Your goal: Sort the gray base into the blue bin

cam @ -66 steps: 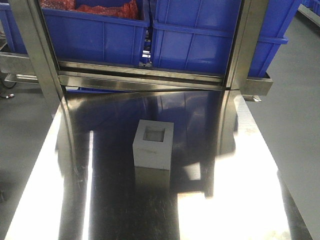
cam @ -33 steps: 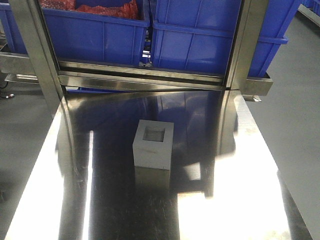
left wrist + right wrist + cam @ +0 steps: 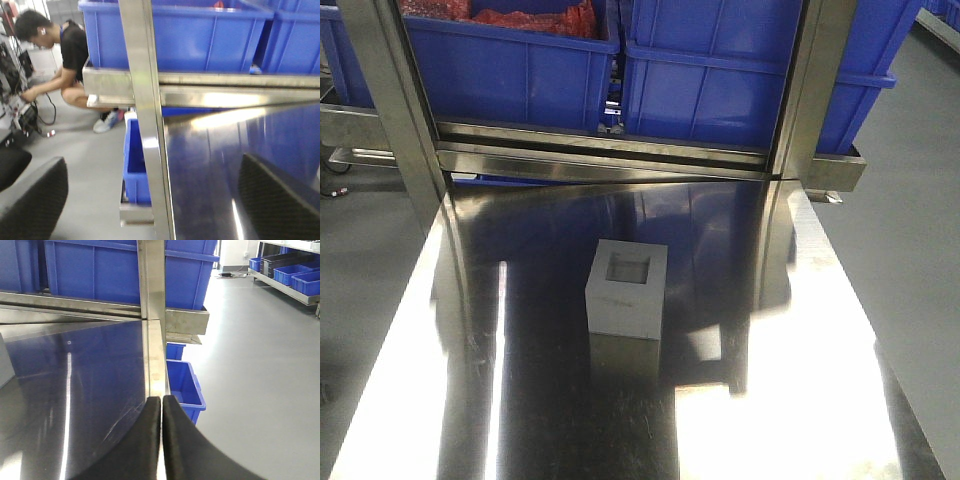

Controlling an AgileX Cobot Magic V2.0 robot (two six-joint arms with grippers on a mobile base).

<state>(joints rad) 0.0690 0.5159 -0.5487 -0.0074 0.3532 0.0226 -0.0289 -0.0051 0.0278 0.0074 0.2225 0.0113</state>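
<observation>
The gray base stands near the middle of the shiny steel table, its square recess facing up. Nothing touches it. Two large blue crates sit on the shelf behind the table, a left one with red things inside and a right one. I cannot tell which of them is the blue bin. Neither gripper shows in the front view. My left gripper is open and empty over the table's left edge. My right gripper is shut on nothing at the table's right edge.
Steel posts rise at the table's back corners, joined by a rail. Small blue bins sit on the floor under both sides. A person crouches at the far left.
</observation>
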